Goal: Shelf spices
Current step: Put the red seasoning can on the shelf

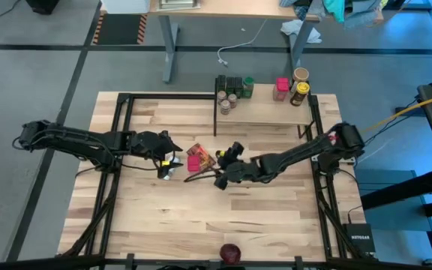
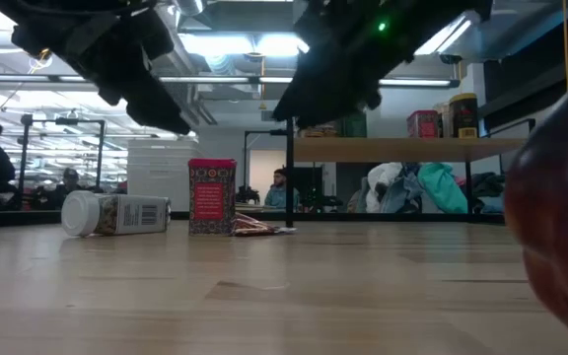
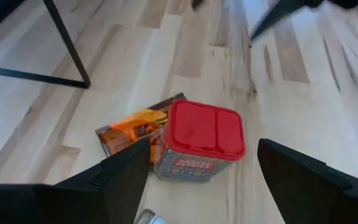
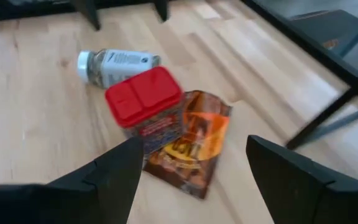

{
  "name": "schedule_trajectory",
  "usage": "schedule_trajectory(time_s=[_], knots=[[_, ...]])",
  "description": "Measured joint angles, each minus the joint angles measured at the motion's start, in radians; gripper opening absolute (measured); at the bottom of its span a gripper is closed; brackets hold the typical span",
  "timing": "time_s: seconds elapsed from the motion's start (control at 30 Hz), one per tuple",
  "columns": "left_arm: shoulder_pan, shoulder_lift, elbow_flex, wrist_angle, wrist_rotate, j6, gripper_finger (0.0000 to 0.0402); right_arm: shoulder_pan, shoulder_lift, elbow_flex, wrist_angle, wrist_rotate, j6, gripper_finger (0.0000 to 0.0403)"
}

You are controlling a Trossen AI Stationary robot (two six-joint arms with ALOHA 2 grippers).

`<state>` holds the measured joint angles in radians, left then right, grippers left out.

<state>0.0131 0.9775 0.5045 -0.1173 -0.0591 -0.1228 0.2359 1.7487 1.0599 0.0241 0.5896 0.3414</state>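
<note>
Mid-tabletop, a red-lidded box (image 1: 193,160) is seen upright, an orange packet (image 1: 204,156) touching it and a white-capped bottle (image 1: 172,170) lying beside it. Above them, the left gripper (image 1: 172,159) and right gripper (image 1: 227,166) are held wide open, empty. At the far edge, jars (image 1: 232,91) are ranged on the shelf (image 1: 265,112).

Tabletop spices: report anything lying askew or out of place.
The white-capped bottle lies on its side on the table, beside the upright red box. The orange packet lies flat against that box. All three are still off the shelf, where the other jars stand upright.
</note>
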Motion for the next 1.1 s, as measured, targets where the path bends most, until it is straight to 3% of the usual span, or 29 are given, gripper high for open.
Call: schedule_trajectory(time_s=[0.3, 0.63, 1.1], knots=[[0.057, 0.078, -0.045, 0.047, -0.011, 0.024, 0.0290, -0.001, 0.140, 0.000, 0.129, -0.019, -0.037, 0.0291], [0.111, 0.255, -0.071, 0.246, -0.023, 0.065, 0.0290, -0.001, 0.154, 0.001, 0.222, -0.025, -0.070, 0.0291], [0.009, 0.440, -0.071, 0.442, 0.085, -0.027, 0.0290, -0.007, 0.154, 0.001, 0.212, -0.023, -0.088, 0.0291]])
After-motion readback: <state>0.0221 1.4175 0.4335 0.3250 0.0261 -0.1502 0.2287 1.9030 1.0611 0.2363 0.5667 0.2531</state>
